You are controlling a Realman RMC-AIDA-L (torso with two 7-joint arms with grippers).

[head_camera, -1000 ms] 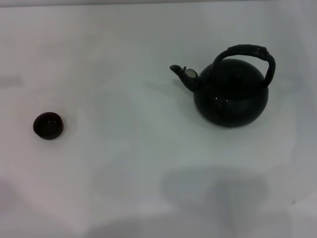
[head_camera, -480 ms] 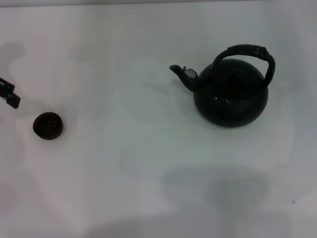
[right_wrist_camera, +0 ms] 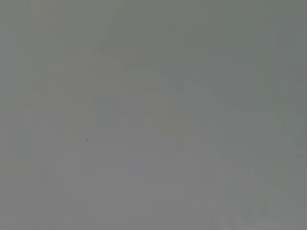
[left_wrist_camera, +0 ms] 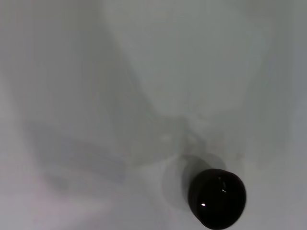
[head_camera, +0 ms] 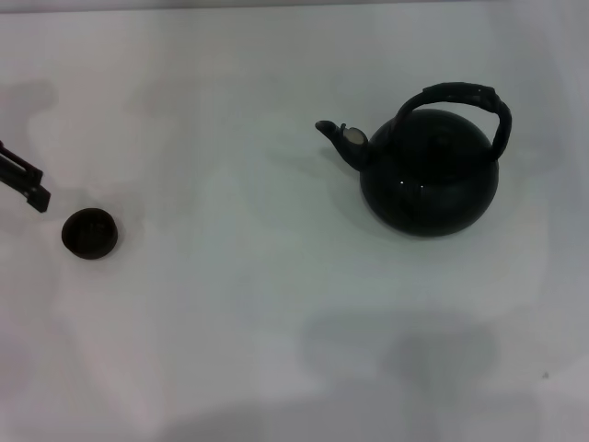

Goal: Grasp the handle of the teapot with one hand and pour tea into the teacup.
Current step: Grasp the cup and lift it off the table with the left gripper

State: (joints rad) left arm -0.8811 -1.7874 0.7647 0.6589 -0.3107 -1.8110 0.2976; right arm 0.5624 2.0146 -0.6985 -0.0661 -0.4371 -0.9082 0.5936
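The left gripper (head_camera: 37,196) hovers just beside the teacup (head_camera: 89,233), its claw state impossible to tell; a careless sweep could knock the cup; the teapot (head_camera: 429,175) stands well apart, its handle (head_camera: 457,94) ungrasped.

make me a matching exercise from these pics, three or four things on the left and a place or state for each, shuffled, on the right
Things:
1. glossy black round-bodied teapot
2. thick black arched handle
3. tiny dark round teacup
4. left gripper

Places or states:
A. at the head view's left edge, just above and beside the cup
B. rises over the pot's body
C. stands on the white table's left side
D. stands on the right side, spout pointing left

Pairs: 1-D, 2-B, 3-C, 4-A
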